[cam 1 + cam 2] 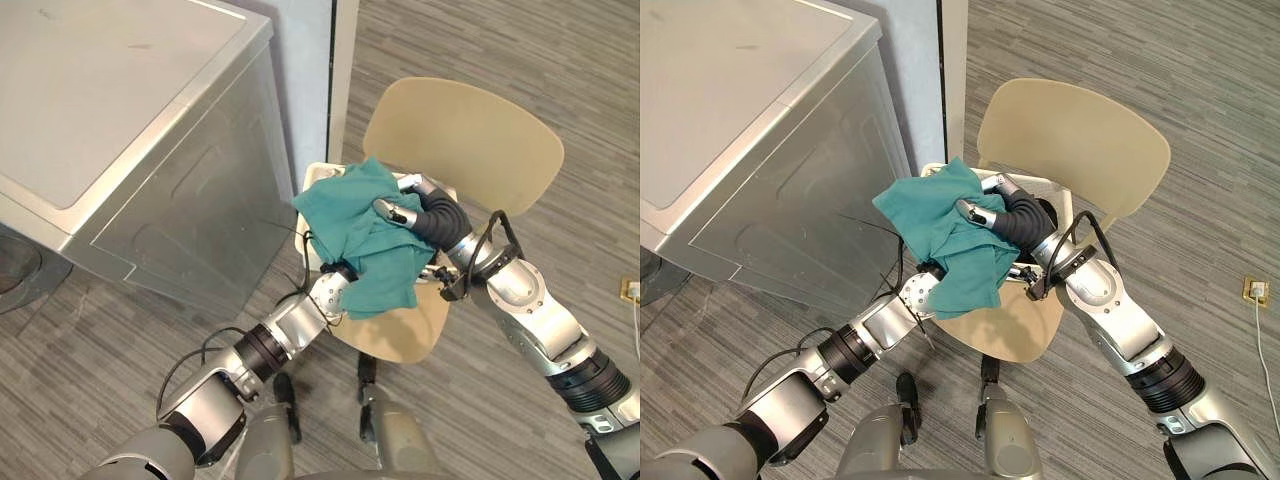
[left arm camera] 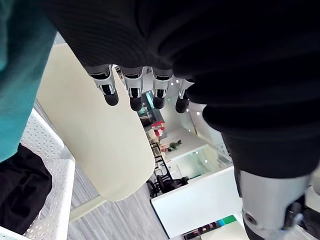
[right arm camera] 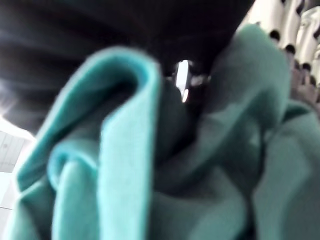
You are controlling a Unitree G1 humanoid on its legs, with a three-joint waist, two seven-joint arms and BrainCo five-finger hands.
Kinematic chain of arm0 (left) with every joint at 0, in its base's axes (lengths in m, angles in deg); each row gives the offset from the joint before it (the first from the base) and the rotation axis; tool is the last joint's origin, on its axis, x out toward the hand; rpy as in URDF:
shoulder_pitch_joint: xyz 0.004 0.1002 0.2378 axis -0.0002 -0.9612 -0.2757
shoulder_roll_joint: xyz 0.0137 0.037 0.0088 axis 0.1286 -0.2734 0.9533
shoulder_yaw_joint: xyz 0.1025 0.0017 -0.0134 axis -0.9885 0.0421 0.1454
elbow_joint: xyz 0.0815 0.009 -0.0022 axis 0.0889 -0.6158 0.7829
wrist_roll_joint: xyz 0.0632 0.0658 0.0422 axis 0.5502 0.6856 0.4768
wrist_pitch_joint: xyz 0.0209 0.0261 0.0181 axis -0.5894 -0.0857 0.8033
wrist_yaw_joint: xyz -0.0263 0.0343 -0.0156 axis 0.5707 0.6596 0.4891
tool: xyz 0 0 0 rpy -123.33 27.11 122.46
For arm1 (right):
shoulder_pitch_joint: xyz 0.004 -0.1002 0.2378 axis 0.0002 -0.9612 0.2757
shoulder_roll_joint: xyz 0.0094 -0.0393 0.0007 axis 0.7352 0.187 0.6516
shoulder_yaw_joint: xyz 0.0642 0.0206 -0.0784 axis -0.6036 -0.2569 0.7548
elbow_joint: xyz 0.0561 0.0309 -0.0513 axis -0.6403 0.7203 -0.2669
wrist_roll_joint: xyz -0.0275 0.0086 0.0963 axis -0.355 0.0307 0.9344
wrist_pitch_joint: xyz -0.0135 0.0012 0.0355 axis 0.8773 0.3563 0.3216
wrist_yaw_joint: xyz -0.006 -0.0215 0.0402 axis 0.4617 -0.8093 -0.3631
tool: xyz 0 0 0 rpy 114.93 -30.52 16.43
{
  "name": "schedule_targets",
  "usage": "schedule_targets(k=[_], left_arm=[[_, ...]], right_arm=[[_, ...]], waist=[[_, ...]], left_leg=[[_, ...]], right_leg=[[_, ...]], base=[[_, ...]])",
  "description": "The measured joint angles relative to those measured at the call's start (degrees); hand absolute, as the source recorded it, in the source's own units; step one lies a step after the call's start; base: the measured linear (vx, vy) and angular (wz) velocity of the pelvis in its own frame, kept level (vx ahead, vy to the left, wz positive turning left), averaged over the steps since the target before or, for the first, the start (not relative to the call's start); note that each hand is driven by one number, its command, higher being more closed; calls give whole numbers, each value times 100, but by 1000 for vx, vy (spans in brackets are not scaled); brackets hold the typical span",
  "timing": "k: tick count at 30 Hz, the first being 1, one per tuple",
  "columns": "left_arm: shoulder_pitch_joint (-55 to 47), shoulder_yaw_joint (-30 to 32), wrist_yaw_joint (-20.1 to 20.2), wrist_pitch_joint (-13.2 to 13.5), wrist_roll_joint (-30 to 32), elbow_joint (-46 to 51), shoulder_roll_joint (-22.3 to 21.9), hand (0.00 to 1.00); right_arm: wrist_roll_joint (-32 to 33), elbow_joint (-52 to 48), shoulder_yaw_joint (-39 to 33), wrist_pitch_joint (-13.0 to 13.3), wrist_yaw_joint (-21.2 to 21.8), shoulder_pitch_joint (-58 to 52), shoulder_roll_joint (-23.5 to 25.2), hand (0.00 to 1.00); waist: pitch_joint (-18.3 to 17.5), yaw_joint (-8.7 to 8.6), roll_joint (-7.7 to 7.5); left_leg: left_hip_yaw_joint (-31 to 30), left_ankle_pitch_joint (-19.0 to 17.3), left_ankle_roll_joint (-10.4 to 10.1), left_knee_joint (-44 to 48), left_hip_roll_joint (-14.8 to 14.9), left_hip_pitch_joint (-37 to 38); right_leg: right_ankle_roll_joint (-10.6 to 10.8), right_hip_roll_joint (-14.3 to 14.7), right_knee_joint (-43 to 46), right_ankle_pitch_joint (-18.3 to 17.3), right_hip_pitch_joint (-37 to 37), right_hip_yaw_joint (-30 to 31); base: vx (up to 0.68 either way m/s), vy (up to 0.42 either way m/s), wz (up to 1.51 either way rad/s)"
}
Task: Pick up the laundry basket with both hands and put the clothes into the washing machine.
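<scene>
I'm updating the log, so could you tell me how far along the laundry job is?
Done: nothing yet; the basket sits on the chair next to the washer. In hand: the right hand grips a teal cloth draped over the basket, and the left hand is open at its near side. Left: lifting the basket with both hands and loading the clothes into the washer.
</scene>
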Motion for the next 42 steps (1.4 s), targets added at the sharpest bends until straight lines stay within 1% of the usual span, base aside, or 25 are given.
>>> schedule_targets(k=[1,4,5,7,9,10,12,15,19,21,22,24,26,27,29,30,31,32,33,34,36,39,41,42], left_arm=[[-138,-71,129,1,-16,137,141,0],[-591,-338,455,9,-158,707,602,0],[-962,-513,659,32,-332,1011,809,0],[-1342,-652,842,39,-490,1211,933,0],[-1893,-828,1111,41,-820,1437,1105,0],[-2003,-876,1171,40,-993,1458,1131,0],[-2381,-946,1347,11,-1702,1468,1092,0],[-2605,-954,1388,-78,-2180,1595,1092,0],[-2776,-943,1349,-110,-2386,1617,1060,0],[-2844,-886,1318,-121,-2505,1632,973,0],[-2965,-714,1215,-127,-2685,1874,907,0],[-3023,-509,1177,-126,-2762,2104,879,0],[-3027,41,954,-110,-2818,2474,754,0],[-3017,223,917,-100,-2818,2538,735,0],[-2946,847,631,-64,-2577,2629,513,0],[-2819,1109,406,-55,-2258,2608,403,0],[-2723,1205,269,-30,-1959,2573,356,0],[-2501,1393,69,27,-1446,2433,256,0],[-2322,1523,-166,30,-839,2329,201,0],[-2246,1579,-253,30,-573,2281,179,0],[-2091,1647,-622,4,534,2235,103,0],[-2103,1721,-654,-48,1095,2236,38,0],[-2166,1824,-612,-66,1244,2238,-25,0],[-2219,1849,-524,-78,1244,2239,-25,0]], right_arm=[[-2,71,-69,-11,2,-54,-2,100],[-5,384,-180,-38,4,-58,-26,100],[-5,649,-292,-124,-5,-57,-131,100],[-5,844,-352,-209,-33,-56,-307,100],[-4,984,-402,-254,-48,-59,-395,100],[-2,983,-418,-254,-50,-59,-395,100],[0,982,-456,-254,-85,-60,-393,100],[-11,980,-458,-254,-158,-66,-385,100],[-90,979,-470,-254,-158,-73,-357,100],[-99,979,-596,-254,-160,-131,-248,100],[-101,963,-736,-252,-174,-262,-134,100],[-104,956,-775,-252,-178,-345,-130,100],[-125,867,-903,-251,-175,-555,-88,100],[-126,844,-941,-251,-176,-598,-61,100],[-130,664,-1007,-251,-174,-718,16,100],[-123,567,-1016,-250,-156,-718,31,100],[-110,517,-1025,-242,-146,-718,33,100],[-93,429,-1045,-215,-142,-718,59,100],[-63,329,-1046,-195,-137,-718,74,100],[-55,271,-1046,-194,-137,-718,87,100],[-23,157,-1050,-82,-129,-730,222,100],[1,107,-1092,-72,-130,-761,380,100],[-6,107,-1092,-77,-130,-763,432,100],[-10,105,-1092,-83,-130,-763,442,100]], waist=[[21,-1,44],[20,-1,77],[22,11,101],[33,38,134],[37,54,158],[35,57,166],[17,72,234],[-10,78,339],[-62,84,425],[-81,104,456],[-85,116,461],[-85,121,462],[-86,133,462],[-86,134,462],[-88,128,461],[-88,124,461],[-88,125,461],[-91,134,457],[-94,138,455],[-94,137,455],[-96,133,453],[-96,135,452],[-96,142,452],[-96,147,451]], left_leg=[[-28,-24,31,20,-22,18],[-27,-48,42,27,-55,20],[-28,-54,52,24,-81,20],[-26,-63,66,26,-104,20],[-22,-76,83,42,-115,20],[-23,-78,83,46,-115,20],[-43,-104,87,77,-114,25],[-77,-118,85,53,-129,34],[-89,-102,82,3,-148,44],[-89,-95,85,-12,-155,48],[-86,-95,86,-21,-159,56],[-86,-93,88,-27,-172,56],[-93,-92,89,-36,-194,56],[-93,-92,89,-36,-194,58],[-89,-92,90,-35,-195,68],[-79,-92,91,-34,-196,80],[-75,-91,91,-34,-196,82],[-75,-91,92,-33,-197,85],[-76,-91,92,-33,-198,85],[-75,-91,93,-33,-198,85],[-72,-91,93,-33,-198,88],[-66,-92,93,-34,-197,89],[-49,-93,93,-34,-195,96],[-35,-94,94,-34,-194,102]], right_leg=[[21,-7,-1,-17,49,-28],[34,-41,-1,-27,54,-24],[38,-64,-1,-30,55,-26],[39,-86,-1,-30,58,-26],[39,-95,-1,-30,64,-23],[39,-95,-1,-30,67,-24],[40,-96,-3,-33,102,-44],[61,-113,-4,-59,134,-78],[56,-129,-9,-93,137,-104],[62,-135,-10,-90,136,-108],[87,-136,-11,-79,136,-114],[90,-138,-13,-79,136,-117],[93,-145,-13,-79,135,-126],[94,-146,-13,-78,135,-127],[100,-151,-13,-74,135,-129],[104,-157,-13,-70,135,-125],[105,-157,-13,-70,135,-122],[108,-159,-13,-67,140,-123],[110,-161,-13,-66,140,-120],[111,-163,-13,-65,140,-119],[114,-166,-13,-63,140,-115],[115,-166,-13,-62,139,-99],[118,-165,-13,-61,137,-74],[119,-164,-13,-60,135,-56]], base=[[2,28,10],[2,39,4],[3,57,4],[0,49,2],[-4,40,0],[0,0,0],[-13,12,2],[-43,20,6],[-25,10,3],[0,0,0],[0,0,0],[0,0,0],[14,34,2],[0,0,0],[0,0,0],[0,0,0],[0,0,0],[0,0,0],[0,0,0],[0,0,0],[0,0,0],[0,0,0],[0,0,-2],[0,0,-6]])
